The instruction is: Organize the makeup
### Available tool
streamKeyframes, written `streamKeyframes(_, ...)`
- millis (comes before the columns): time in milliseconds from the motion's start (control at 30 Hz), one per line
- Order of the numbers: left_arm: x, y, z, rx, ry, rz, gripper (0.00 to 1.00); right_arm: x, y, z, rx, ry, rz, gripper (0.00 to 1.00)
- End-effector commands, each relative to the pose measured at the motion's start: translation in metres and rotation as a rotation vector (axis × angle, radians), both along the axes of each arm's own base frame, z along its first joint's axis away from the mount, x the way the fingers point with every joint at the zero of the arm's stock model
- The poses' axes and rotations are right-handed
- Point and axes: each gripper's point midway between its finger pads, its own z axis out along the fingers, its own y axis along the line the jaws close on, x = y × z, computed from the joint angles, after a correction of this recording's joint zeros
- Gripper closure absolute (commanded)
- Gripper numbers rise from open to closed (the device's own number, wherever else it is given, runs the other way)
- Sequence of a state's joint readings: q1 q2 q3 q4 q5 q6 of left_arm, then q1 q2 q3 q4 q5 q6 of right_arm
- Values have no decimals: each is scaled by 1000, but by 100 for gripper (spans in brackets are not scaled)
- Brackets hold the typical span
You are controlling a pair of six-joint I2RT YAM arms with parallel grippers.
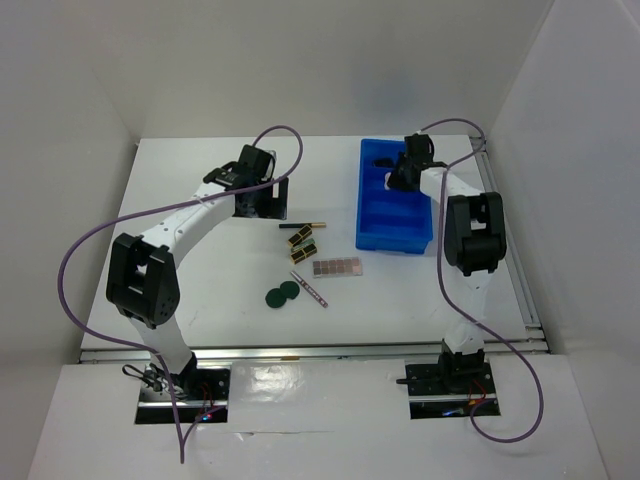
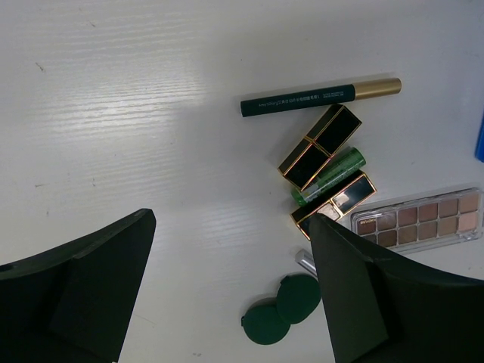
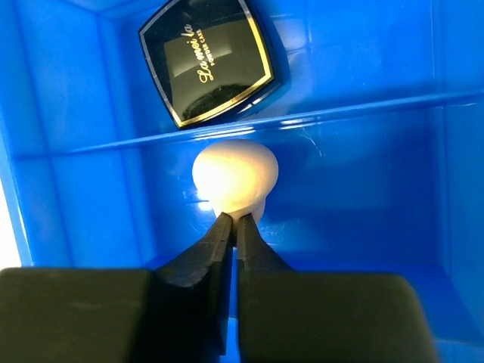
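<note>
My right gripper [image 3: 234,225] is shut on the narrow end of the beige egg sponge [image 3: 234,176], inside a middle compartment of the blue bin [image 3: 363,110]. The black square compact [image 3: 209,62] lies in the compartment beyond. My left gripper [image 2: 231,280] is open and empty above the table, left of the loose makeup. There lie a dark pencil with a gold cap [image 2: 318,97], two black-gold lipsticks [image 2: 319,146] with a green tube [image 2: 330,175] between them, the palette strip [image 2: 420,218] and two dark-green discs [image 2: 281,310]. The pink stick [image 1: 309,288] lies by the discs.
The blue bin [image 1: 395,243] stands at the back right of the white table, with my right gripper [image 1: 405,175] over it. My left gripper [image 1: 258,192] is at the back centre-left. White walls close the table on three sides. Purple cables loop off both arms.
</note>
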State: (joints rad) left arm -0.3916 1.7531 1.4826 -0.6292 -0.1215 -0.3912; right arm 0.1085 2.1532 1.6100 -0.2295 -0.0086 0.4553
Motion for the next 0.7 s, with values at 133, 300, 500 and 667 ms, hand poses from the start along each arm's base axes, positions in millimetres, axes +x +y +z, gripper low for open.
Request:
streamKeyframes(133,-8,-3,15,-11,-38,-25,3,9,11,75,-16,-122,28,43)
streamKeyframes(300,-10,-4,23,-31,-52,-23,3,3,15,131,-58,-224,15,27)
streamKeyframes(500,-17,9,32,-2,-81,18,2,-33,47,213,-70,-386,116,34)
streamKeyframes(667,-30,47,52,16,-87,193,2,-101,126,198,-45,-343,374,35)
